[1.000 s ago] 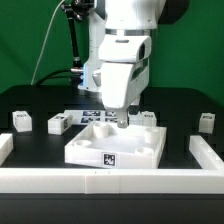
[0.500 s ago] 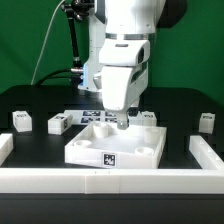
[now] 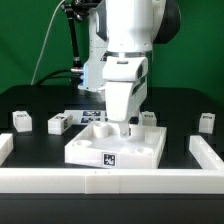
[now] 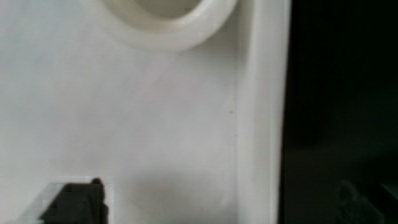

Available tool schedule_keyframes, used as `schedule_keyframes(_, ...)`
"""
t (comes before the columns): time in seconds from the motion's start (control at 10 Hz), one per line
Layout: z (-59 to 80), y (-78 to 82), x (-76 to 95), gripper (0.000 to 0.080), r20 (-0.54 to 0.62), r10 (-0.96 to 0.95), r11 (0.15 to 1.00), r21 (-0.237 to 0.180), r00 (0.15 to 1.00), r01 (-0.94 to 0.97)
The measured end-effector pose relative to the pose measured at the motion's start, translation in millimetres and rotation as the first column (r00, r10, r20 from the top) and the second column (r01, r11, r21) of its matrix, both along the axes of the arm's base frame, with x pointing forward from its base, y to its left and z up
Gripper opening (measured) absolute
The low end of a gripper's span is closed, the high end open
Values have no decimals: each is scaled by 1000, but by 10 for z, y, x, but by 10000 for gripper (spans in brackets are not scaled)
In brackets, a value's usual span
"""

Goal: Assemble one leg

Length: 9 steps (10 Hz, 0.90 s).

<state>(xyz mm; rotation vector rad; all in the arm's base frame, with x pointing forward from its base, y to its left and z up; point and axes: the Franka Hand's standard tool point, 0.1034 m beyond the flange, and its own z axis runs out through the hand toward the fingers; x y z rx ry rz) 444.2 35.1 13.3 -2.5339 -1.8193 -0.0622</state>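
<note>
Two dark fingertips (image 4: 71, 205) sit wide apart in your wrist view with only the white piece's edge and black worktop between them, so your gripper (image 4: 217, 205) is spread and holds nothing. In the exterior view the gripper (image 3: 126, 126) points straight down over the far part of the large white square piece (image 3: 140, 150). You cannot tell whether the tips touch it. Your wrist camera shows that piece (image 4: 160, 120) close up, with one round socket (image 4: 169, 15) and its straight edge against the black worktop (image 4: 338, 100).

The square piece lies in the middle of the worktop (image 3: 40, 105), a square tag (image 3: 108, 158) on its near face. The marker board (image 3: 85, 117) lies just behind it.

No leg is in your grip. The first leg (image 3: 20, 120) stands near the worktop's edge at the exterior view's left, and the second leg (image 3: 58, 123) is between it and the square piece. The third leg (image 3: 150, 117) is just behind the piece's far corner. The fourth leg (image 3: 205, 121) is near the edge at the exterior view's right. A low white rail (image 3: 110, 182) runs along the near edge.
</note>
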Motion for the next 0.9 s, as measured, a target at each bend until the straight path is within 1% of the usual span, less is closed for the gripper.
schedule_keyframes(0.1,-49,14,-27,650,2,0,1000,3,1000,0)
schedule_keyframes(0.3,-50,3,-6,650,3,-1,1000,3,1000,1)
schedule_keyframes(0.4,-54,3,-12,620,2,-1,1000,3,1000,1)
schedule_keyframes(0.5,-54,3,-12,620,2,-1,1000,3,1000,1)
schedule_keyframes(0.7,-54,3,-12,263,2,-1,1000,3,1000,1)
schedule_keyframes(0.8,-55,3,-13,263,2,-1,1000,3,1000,1)
schedule_keyframes(0.9,-55,3,-13,127,2,-1,1000,3,1000,1)
